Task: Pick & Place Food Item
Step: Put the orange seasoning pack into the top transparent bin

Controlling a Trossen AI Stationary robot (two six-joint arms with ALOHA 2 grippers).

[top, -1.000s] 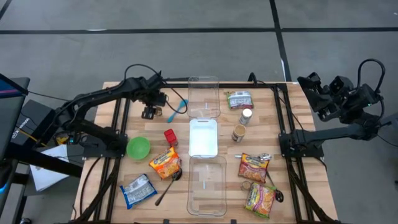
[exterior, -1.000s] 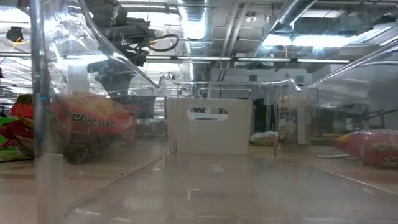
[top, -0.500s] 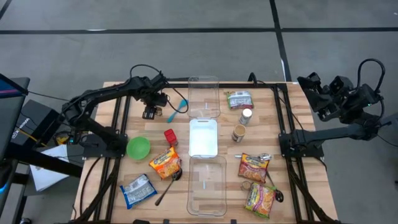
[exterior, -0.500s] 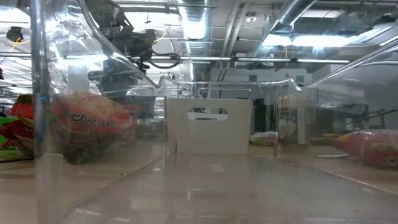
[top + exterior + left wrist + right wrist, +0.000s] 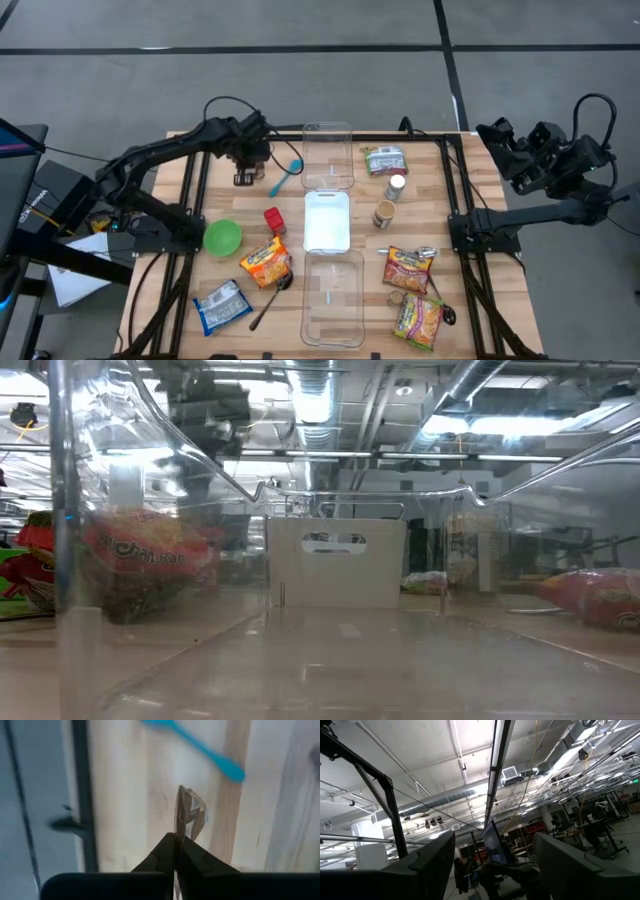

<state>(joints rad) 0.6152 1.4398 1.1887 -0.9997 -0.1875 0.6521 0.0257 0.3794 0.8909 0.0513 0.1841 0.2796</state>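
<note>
Inventory of the wooden table (image 5: 470, 190), taken west to east from the overhead view, clock directions reckoned from the white bin (image 5: 326, 221) at table centre.

1. Blue-and-white food packet (image 5: 222, 305), lying flat at about 8 o'clock, near the front corner.
2. Green bowl (image 5: 222, 237), at 9 o'clock.
3. Left gripper (image 5: 246, 168), at 10 o'clock, fingers pressed together and clamped on a thin, flat food sachet (image 5: 189, 813); the wrist view showed the sachet edge-on, sticking out past the fingertips over bare boards. What the sachet contained could not be told.
4. Orange noodle packet (image 5: 265, 261), at 8 o'clock, with a dark spoon (image 5: 270, 301) touching its near edge.
5. Small red item (image 5: 274, 219), just west of the bin.
6. Blue spoon (image 5: 285, 173), at 11 o'clock, just beside the left gripper.
7. Clear container (image 5: 328, 156), at 12 o'clock, touching the bin.
8. Second clear container (image 5: 332, 298), at 6 o'clock, touching the bin.
9. Green packet (image 5: 385, 160), at 1 o'clock.
10. Two small jars (image 5: 391, 199), at 3 o'clock, side by side.
11. Two noodle packets (image 5: 412, 293), at 4 to 5 o'clock, near a metal spoon (image 5: 440, 300).
12. Right gripper (image 5: 500, 133), off the table's edge at 2 o'clock, raised, fingers apart, holding nothing.
</note>
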